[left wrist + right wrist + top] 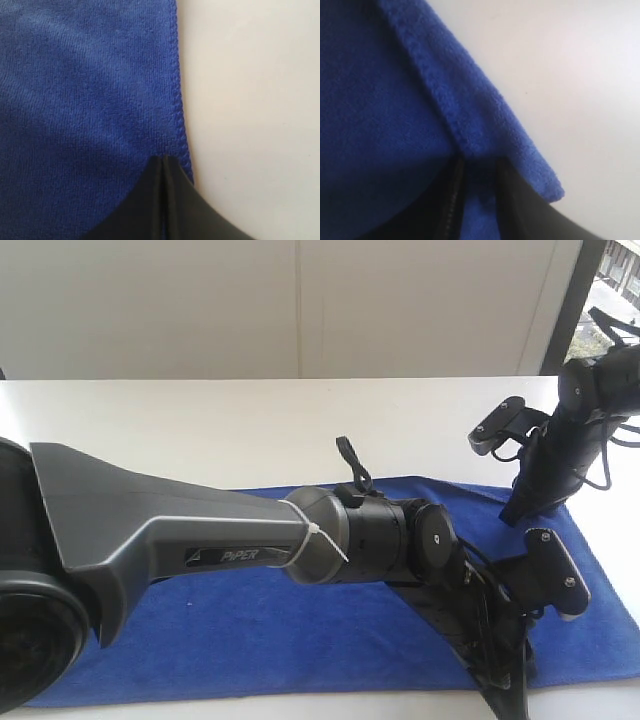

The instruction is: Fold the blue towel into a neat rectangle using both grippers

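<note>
Left pincer [164,159], right pincer [479,163]: two touching one blue towel [250,630].

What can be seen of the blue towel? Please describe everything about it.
The blue towel is a long rectangle of deep blue, soft plush cloth with a stitched hem. It lies spread flat, not yet folded, on the white table, partly hidden by an arm. The shut left gripper touches it at one hem; the right gripper has cloth between its jaws near a corner.
</note>
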`<state>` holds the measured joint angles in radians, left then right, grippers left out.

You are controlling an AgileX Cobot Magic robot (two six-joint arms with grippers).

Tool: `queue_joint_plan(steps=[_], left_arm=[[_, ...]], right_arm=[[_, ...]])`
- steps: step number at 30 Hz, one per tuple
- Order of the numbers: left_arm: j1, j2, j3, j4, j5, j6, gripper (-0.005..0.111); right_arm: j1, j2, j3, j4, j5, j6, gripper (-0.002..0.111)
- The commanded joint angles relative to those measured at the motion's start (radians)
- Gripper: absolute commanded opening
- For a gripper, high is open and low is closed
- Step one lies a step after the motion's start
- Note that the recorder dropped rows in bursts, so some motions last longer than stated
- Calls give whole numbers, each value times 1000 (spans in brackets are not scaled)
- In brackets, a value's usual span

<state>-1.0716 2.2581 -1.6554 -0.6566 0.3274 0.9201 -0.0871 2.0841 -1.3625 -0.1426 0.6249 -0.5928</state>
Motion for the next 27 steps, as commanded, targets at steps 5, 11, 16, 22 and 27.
queue_joint_plan(steps=[5,11,16,22,27], left_arm=[[-9,35,15,7,57,-6,0],[-9,35,15,7,55,-6,0],[-9,35,15,7,55,-6,0],[-9,35,15,7,55,-6,0],[-9,35,15,7,57,-6,0]], right_arm=[[-2,2,5,-15,-47,13,21],[-2,2,5,-15,-45,13,21],[-2,2,5,-15,-45,13,6],[-2,-11,1,-53,-53,21,0],[8,-40,1,62,-110,-17,4]])
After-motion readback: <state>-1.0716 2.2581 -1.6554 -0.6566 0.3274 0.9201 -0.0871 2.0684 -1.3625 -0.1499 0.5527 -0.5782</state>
